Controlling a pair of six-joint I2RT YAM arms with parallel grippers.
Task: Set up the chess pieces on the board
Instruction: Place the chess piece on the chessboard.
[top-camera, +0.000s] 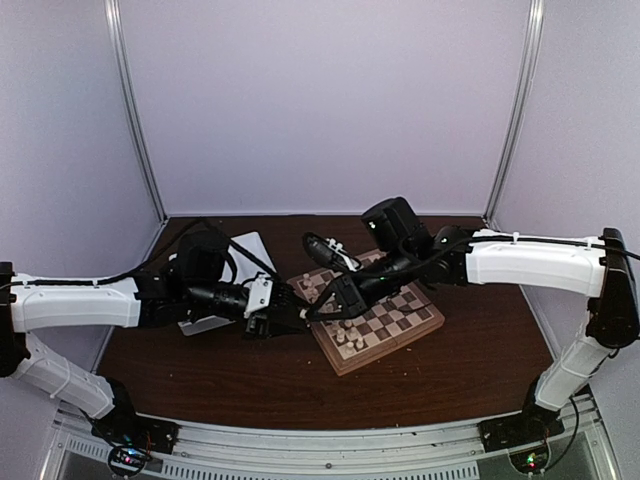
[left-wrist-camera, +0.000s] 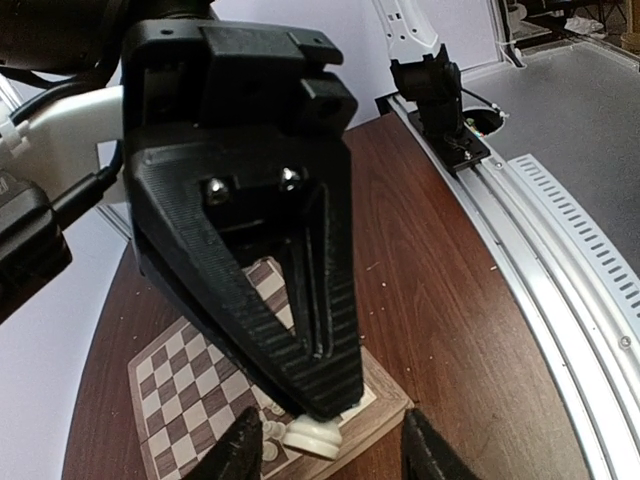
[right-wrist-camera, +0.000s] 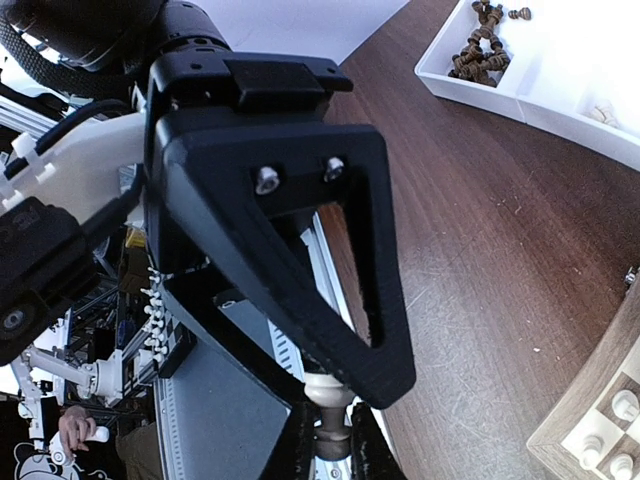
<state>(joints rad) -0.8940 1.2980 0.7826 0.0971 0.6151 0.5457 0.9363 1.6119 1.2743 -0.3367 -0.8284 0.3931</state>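
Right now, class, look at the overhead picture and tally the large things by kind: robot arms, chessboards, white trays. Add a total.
Arms: 2 (left arm, right arm)
Board: 1
Tray: 1
Total: 4

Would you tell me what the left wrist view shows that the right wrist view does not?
Only the left wrist shows the right arm's base and a wide stretch of the board's squares. Only the right wrist shows the tray with dark pieces. Both show the table, a board corner and a cream piece at the fingertip.
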